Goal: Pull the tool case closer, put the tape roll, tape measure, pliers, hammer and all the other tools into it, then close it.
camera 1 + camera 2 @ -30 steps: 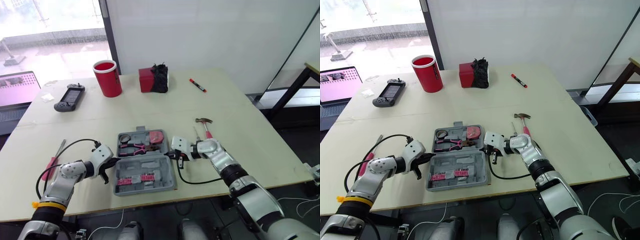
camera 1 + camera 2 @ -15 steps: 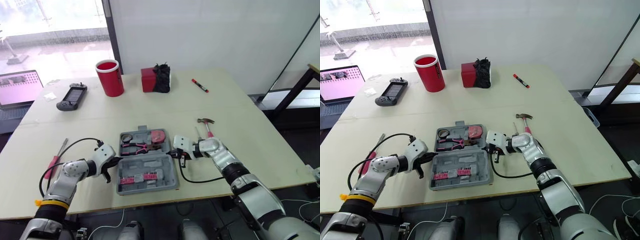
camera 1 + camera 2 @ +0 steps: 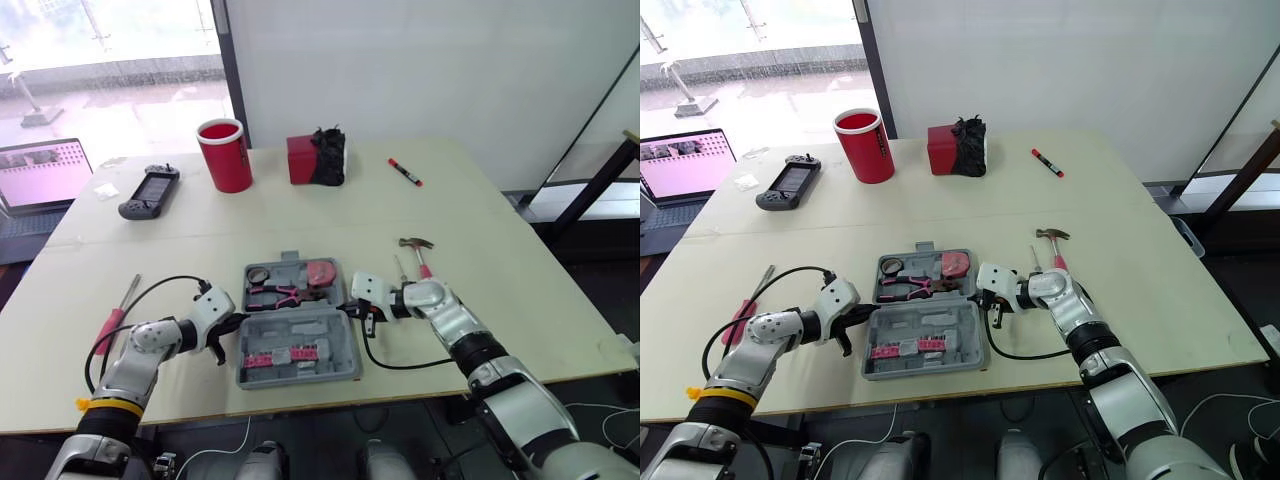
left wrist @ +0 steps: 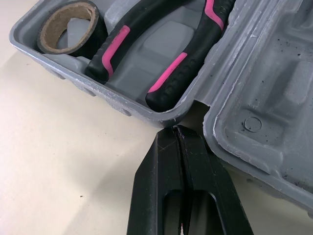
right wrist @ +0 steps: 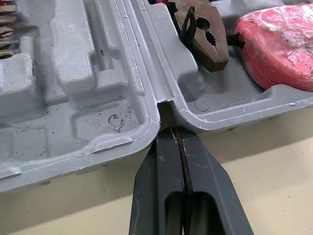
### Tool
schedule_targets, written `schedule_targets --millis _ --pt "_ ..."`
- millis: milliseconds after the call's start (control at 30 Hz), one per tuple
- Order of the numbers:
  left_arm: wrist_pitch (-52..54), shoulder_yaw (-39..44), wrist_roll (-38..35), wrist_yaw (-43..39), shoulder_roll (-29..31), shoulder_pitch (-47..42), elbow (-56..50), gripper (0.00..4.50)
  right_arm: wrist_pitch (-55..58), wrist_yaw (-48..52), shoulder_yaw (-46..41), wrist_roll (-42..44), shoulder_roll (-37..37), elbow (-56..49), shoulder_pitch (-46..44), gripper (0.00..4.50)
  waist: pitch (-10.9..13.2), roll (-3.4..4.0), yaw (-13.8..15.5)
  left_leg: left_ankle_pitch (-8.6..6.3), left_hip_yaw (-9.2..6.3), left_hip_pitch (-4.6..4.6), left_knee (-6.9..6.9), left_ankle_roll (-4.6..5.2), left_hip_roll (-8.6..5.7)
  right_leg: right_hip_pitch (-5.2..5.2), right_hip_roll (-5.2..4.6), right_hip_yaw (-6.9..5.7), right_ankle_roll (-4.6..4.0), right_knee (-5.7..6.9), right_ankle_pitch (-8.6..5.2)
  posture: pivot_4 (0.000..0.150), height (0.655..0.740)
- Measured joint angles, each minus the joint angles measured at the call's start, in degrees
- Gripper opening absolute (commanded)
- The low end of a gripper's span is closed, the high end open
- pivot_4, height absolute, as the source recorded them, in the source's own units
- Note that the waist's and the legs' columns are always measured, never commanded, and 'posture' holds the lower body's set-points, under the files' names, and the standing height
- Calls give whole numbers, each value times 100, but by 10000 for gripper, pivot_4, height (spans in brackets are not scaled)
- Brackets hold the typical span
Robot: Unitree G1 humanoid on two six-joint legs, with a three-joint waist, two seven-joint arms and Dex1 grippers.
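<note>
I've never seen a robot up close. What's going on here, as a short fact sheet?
Case: tool case, open, flat on the table
Inside: tape roll, pliers, pink tape measure
Not yet packed: hammer right of the case, red-handled screwdriver left of it
Left gripper: fingers shut, tips at the case's hinge notch
Right gripper: fingers shut, tips at the opposite hinge notch
</note>
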Motion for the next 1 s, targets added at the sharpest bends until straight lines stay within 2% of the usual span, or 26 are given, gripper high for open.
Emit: schedule_targets --millis 533,633,767,800,867,1000 --pt "-105 79 -119 26 98 42 79 256 -85 -232 -68 64 -77 -54 121 0 0 0 -16 0 0 0 0 0 -1 -1 -2 -1 1 0 0 1500 7400" --pt "-193 483 -355 23 437 375 81 256 -87 -223 -234 201 -488 -204 293 0 1 -1 -18 0 0 -7 -1 0 0 -10 -3 -1 1 0 0 1500 7400" --pt "-313 1159 -730 -29 836 823 83 256 589 43 -889 841 -1075 -1020 882 0 4 1 5 0 -1 -21 0 0 -1 -16 -9 -5 1 -12 0 1500 7400" --pt "-331 1253 -830 -40 847 911 13 2647 752 131 -1026 1057 -1113 -1347 1040 0 4 1 0 0 -1 -22 -1 0 0 -15 -10 -6 1 -13 0 1500 7400" --pt "-358 1413 -1009 -70 856 1096 -212 8937 1073 297 -1262 1492 -1240 -2099 1398 5752 5 0 -13 0 0 -22 -3 0 2 -17 -11 -6 1 -15 0 1500 7400" --pt "-374 1923 -1344 -129 1104 1624 -495 29695 1624 346 -1822 2082 -1660 -3206 2166 23616 5 -1 -16 -1 2 -24 -7 0 4 -20 -13 -6 0 -19 -1 1500 7400"
